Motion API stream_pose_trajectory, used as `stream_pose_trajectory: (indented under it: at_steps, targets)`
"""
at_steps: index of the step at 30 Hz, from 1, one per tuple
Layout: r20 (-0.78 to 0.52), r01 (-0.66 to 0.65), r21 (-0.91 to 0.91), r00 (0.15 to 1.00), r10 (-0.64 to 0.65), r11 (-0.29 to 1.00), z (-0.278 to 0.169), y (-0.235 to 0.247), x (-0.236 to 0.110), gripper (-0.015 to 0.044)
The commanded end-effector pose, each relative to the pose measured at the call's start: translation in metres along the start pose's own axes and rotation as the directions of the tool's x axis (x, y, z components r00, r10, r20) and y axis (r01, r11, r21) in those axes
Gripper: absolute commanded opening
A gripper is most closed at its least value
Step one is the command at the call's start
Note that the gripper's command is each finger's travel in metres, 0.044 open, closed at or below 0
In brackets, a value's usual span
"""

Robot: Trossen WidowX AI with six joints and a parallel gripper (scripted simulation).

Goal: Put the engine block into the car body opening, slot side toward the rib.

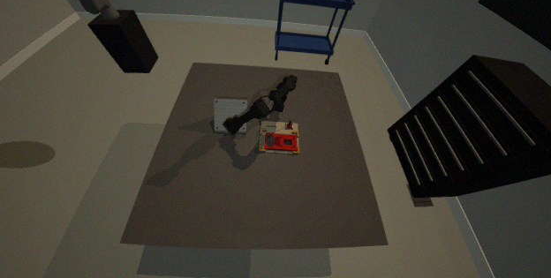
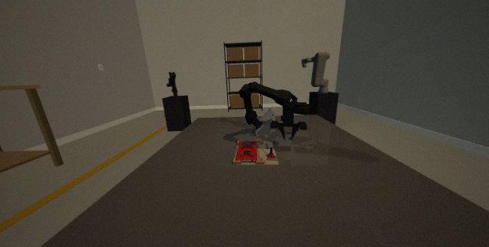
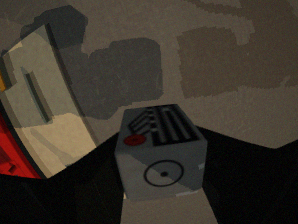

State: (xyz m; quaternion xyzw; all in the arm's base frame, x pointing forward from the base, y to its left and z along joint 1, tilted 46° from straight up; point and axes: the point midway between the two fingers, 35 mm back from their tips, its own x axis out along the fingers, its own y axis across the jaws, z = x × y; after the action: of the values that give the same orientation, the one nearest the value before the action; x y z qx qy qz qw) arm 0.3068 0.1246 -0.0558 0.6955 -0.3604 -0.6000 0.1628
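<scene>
My top camera hangs high, angled down over the dark mat (image 1: 247,197), far enough back to catch a blue cart (image 1: 314,20) by the wall. The exterior camera sits low at the mat's far end, facing back toward my arm (image 2: 270,100) and a shelf (image 2: 243,74) behind. My wrist camera looks close along my gripper (image 3: 154,133). All three views share the red car body (image 1: 281,141)
</scene>
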Motion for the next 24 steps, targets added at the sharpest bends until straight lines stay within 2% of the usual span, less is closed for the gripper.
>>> stream_pose_trajectory:
  at_steps: [1,20,24]
  targets:
    - [0.005,0.002,0.009,1.0,-0.002,1.0,0.0,0.0,-0.011,0.0]
    - [0.025,-0.023,0.013,0.999,0.023,1.0,0.007,0.01,-0.07,0.0]
    - [0.026,-0.025,0.027,0.999,0.024,0.999,0.007,0.01,-0.07,0.0]
